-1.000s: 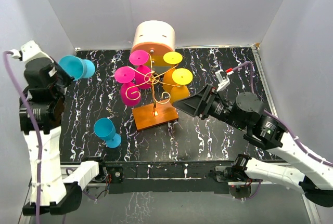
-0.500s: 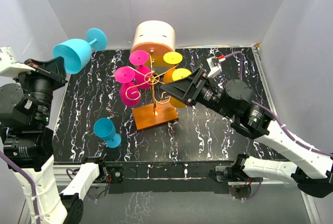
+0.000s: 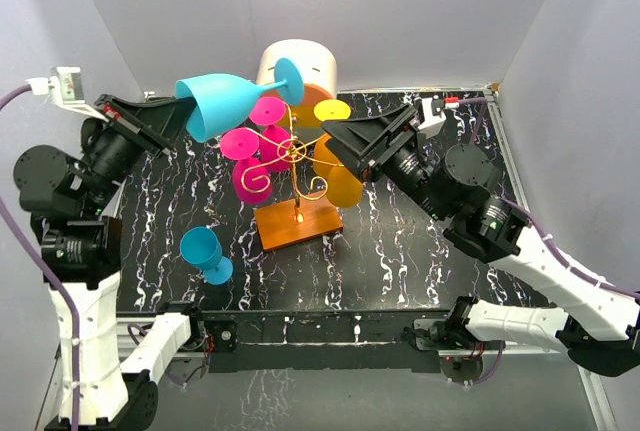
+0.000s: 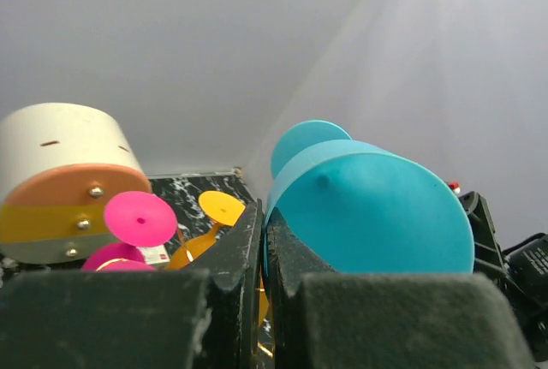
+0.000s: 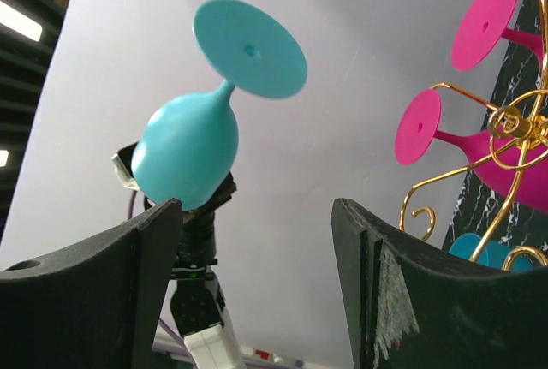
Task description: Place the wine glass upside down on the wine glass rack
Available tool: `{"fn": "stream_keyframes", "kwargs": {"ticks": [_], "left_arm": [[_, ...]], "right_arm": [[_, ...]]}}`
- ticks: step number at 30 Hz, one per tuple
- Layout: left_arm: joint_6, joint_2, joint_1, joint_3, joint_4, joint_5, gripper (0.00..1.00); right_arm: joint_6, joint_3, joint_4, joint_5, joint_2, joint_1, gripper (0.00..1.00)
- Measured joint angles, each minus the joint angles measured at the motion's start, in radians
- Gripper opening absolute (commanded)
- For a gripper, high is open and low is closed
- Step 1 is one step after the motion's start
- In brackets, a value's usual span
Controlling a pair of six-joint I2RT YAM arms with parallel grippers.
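My left gripper (image 3: 178,114) is shut on the rim of the cyan wine glass (image 3: 222,101), pinching its wall between the fingers (image 4: 244,236). The glass (image 4: 370,206) lies nearly sideways in the air, with its foot (image 3: 289,80) pointing at the top of the wine glass rack (image 3: 294,152). The rack is gold wire on an orange base (image 3: 298,224). It carries upside-down pink glasses (image 3: 243,144) and yellow glasses (image 3: 341,173). My right gripper (image 3: 338,141) hangs open just right of the rack with nothing between its fingers (image 5: 368,249), and faces the glass (image 5: 187,151).
A second cyan glass (image 3: 205,251) stands on the black marbled table (image 3: 400,251) at the front left. A big cream-and-orange cylinder (image 3: 297,69) stands behind the rack. White walls close in the back and both sides.
My left arm has swung the cyan glass up and to the right, from the far left to just above the rack. The right gripper has risen and moved left toward the rack, its fingers narrowing slightly.
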Motion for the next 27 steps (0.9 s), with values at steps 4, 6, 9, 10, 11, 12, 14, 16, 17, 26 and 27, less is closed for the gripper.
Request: {"fn": "stream_keyframes", "kwargs": {"ticks": [4, 6, 9, 10, 11, 12, 14, 16, 17, 26, 27], "left_arm": [[-0.113, 0.034, -0.007, -0.078, 0.112, 0.085, 0.00], [-0.158, 0.054, -0.012, -0.102, 0.153, 0.109, 0.00], [-0.220, 0.088, -0.015, -0.137, 0.209, 0.127, 0.00], [-0.237, 0.095, -0.017, -0.146, 0.225, 0.131, 0.00], [-0.254, 0.102, -0.018, -0.156, 0.243, 0.134, 0.00], [-0.269, 0.106, -0.018, -0.165, 0.258, 0.135, 0.00], [-0.293, 0.109, -0.019, -0.181, 0.286, 0.135, 0.00], [-0.310, 0.109, -0.023, -0.196, 0.316, 0.134, 0.00], [-0.318, 0.110, -0.024, -0.201, 0.332, 0.133, 0.00], [-0.351, 0.120, -0.086, -0.222, 0.433, 0.092, 0.00], [-0.345, 0.126, -0.109, -0.222, 0.435, 0.080, 0.00]], "right_arm": [[0.041, 0.000, 0.006, 0.052, 0.003, 0.000, 0.66], [0.072, 0.000, 0.005, 0.072, 0.010, 0.000, 0.66], [0.132, -0.002, 0.006, 0.096, 0.025, 0.000, 0.65], [0.142, -0.006, 0.013, 0.101, 0.028, 0.000, 0.65], [0.160, -0.011, 0.024, 0.105, 0.031, 0.000, 0.64], [0.172, -0.012, 0.031, 0.108, 0.037, 0.000, 0.64], [0.194, -0.011, 0.049, 0.112, 0.051, 0.000, 0.64], [0.214, -0.011, 0.063, 0.117, 0.068, 0.000, 0.63], [0.221, -0.010, 0.064, 0.122, 0.078, 0.000, 0.63], [0.265, 0.029, 0.061, 0.194, 0.115, 0.000, 0.62], [0.265, 0.038, 0.062, 0.203, 0.115, 0.000, 0.61]]}}
